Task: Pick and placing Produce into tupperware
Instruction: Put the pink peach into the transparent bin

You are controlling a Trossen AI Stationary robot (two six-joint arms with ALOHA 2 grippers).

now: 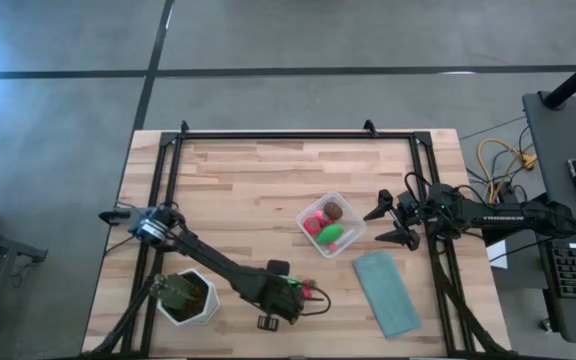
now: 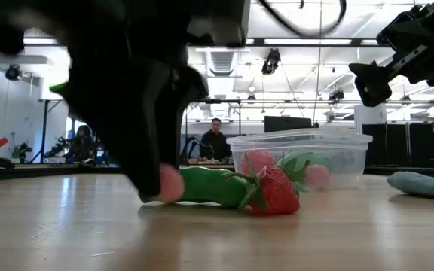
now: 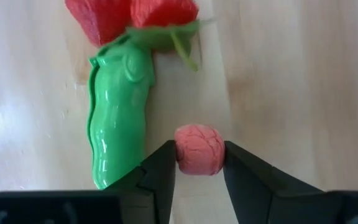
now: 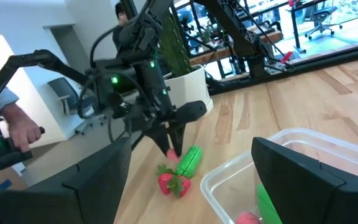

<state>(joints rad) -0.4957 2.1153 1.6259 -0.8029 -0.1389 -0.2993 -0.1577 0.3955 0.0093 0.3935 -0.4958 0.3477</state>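
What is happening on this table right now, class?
The left gripper is down at the table's near side, closed on a small pink round piece beside a green pod and strawberries. The tupperware near the middle already holds some produce. The right gripper waits open beside it, near a teal cloth.

From the low camera, your left tool (image 2: 160, 177) hides part of the pink piece (image 2: 173, 185); the strawberries (image 3: 129, 15) are cut off in the left wrist view.
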